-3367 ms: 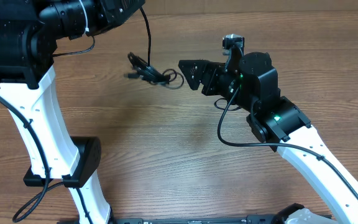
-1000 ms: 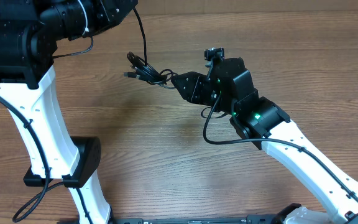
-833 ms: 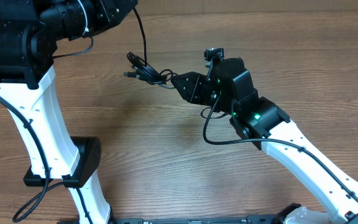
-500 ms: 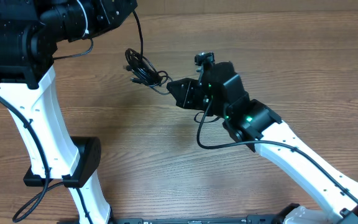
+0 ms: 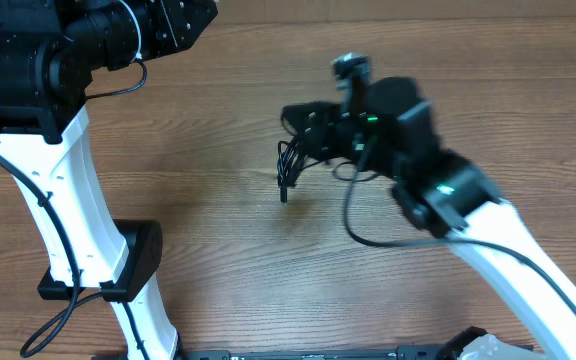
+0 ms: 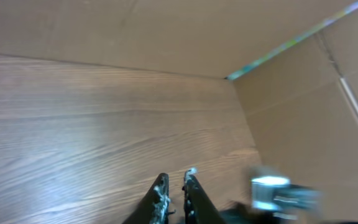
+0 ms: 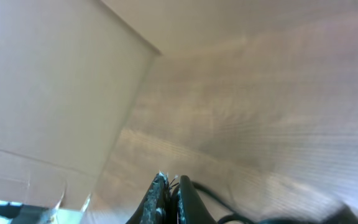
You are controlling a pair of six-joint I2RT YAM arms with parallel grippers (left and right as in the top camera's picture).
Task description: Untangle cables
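Black cables (image 5: 287, 172) hang as one bunched loop from your right gripper (image 5: 299, 124), near the middle of the wooden table (image 5: 218, 240), with a plug end pointing down and well above the wood. In the right wrist view the fingers (image 7: 161, 186) are pressed together, which fits a pinch on something this thin, though the wire itself cannot be made out between them there and the overhead view is blurred. Held from the top like this, the bundle's own weight is probably meant to let the loops drop apart, so you can see which strand crosses which. Your left gripper (image 6: 174, 185) is well apart, up at the far left corner, with its jaws all but closed, only a slim gap showing and nothing in it. That leaves it free to come in for a loose end. The knot looks far from undone. Next you likely let the bundle drop onto the table, and a thin wire will be easy to miss.
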